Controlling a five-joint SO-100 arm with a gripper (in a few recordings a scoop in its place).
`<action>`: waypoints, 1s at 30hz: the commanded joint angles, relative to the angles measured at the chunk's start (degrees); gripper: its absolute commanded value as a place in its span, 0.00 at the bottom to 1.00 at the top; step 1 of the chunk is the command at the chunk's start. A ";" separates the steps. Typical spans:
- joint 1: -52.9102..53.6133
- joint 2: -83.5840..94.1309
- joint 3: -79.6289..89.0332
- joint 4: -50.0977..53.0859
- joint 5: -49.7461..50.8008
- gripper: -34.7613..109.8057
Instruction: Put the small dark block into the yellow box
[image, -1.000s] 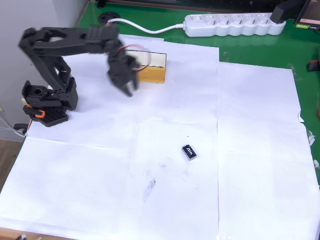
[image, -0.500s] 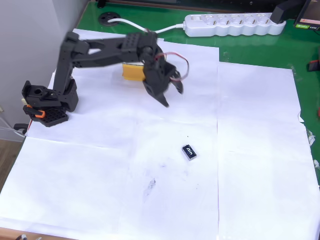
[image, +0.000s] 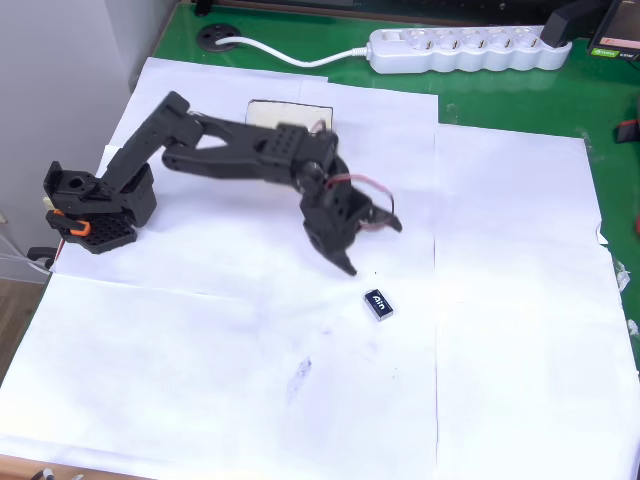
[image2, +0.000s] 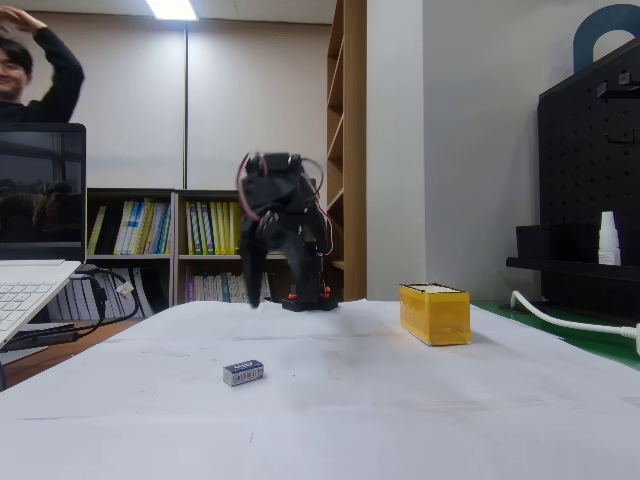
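From above, the black arm reaches out from its base (image: 95, 205) at the left edge of the white paper sheets (image: 500, 380), its links stretched rightward and its gripper (image: 368, 245) hanging over the middle of the paper with the fingers apart, one pointing down-right, the other out to the right. The small dark block (image: 378, 303), white lettering up, lies on the paper just below the lower fingertip and apart from it. The yellow box (image: 272, 114) sits behind the arm's forearm, which covers much of it, so that mainly its pale top shows. A white power strip (image: 470, 48) with its cable lies on the green mat (image: 520, 100) at the top. At table level, the fixed view shows what the overhead one hides: the gripper (image2: 258, 280) hangs well clear of the table, fingers pointing down with a gap between them, empty. The block (image2: 243, 372) rests in the foreground, the box (image2: 434, 313) stands to the right with its orange-yellow sides plain. A laptop (image2: 35, 270) stands at the left, bookshelves (image2: 200, 245) behind, and a person (image2: 30, 70) with raised arms at the upper left.
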 joint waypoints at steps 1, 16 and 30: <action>0.97 -0.62 5.80 -2.11 -1.14 0.51; 2.46 9.23 14.15 -3.60 -3.87 0.48; 0.97 15.21 19.42 -4.66 -4.39 0.40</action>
